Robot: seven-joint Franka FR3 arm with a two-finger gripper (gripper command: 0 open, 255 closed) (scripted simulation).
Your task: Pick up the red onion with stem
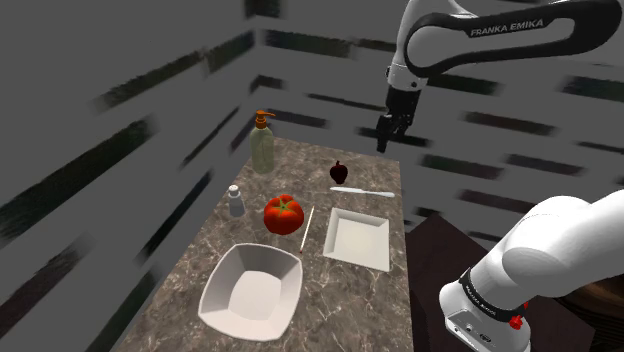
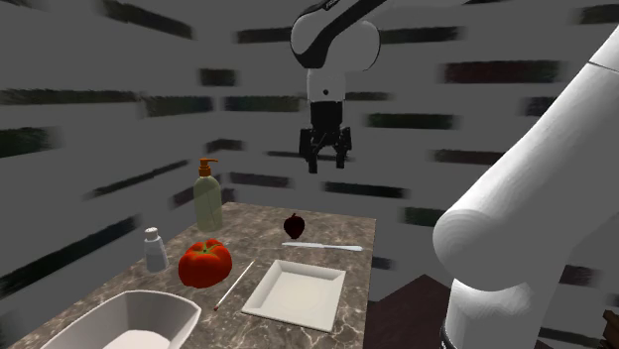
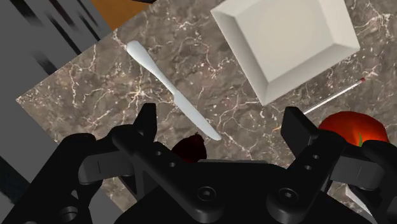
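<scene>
— Where's your small dark onion [image 1: 339,172]?
— Far end of the veined stone counter [image 1: 350,300], just beside the slim white knife [image 1: 362,190]. Your gripper [image 2: 325,162] hangs above that end, fingers spread wide, empty.
</scene>
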